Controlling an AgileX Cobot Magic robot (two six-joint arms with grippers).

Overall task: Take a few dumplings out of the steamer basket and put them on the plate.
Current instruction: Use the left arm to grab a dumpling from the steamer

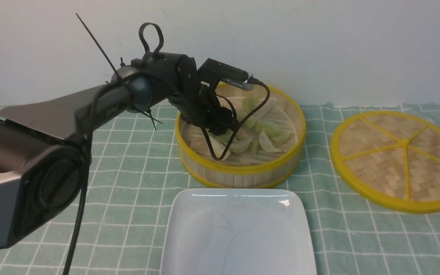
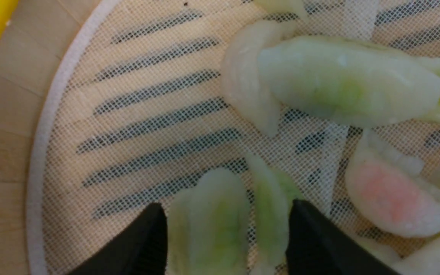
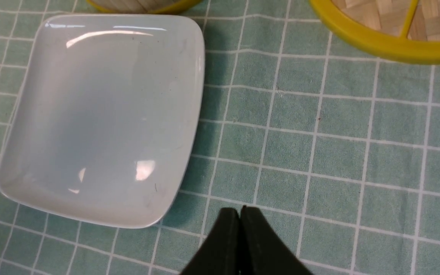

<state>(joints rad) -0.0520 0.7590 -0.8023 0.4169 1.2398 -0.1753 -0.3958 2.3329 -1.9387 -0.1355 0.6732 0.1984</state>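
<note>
- Closest to the lens, the dark left arm fills the lower left of the front view and reaches toward centre frame, down into the basket.
- At bottom centre lies the glossy white rounded-rectangle plate, and it is bare (no dumpling on it in the front view or the right wrist view). By that showing, nothing has been delivered.
- Just above the plate in the frame stands the round bamboo steamer basket with slatted wall and yellow rims. It is uncovered, and its flat woven disc lid with yellow spokes lies well apart at the right of the frame on the green checked cloth.
- Every one of the small crescent-shaped dumplings (pale green, cream-white, one pinkish) rests inside the basket on its white mesh liner.
- The left gripper hangs low over the liner with jaws parted. They straddle a broad pale green dumpling and a thinner green one beside it. One finger looks to touch the thinner one, but nothing is clamped or lifted.
- The right gripper is pinched closed and empty, over the cloth just beside the plate.
- My reading: this is the first pick, not yet made. Closing, lifting, carrying to the plate and releasing all remain, several times over.
</note>
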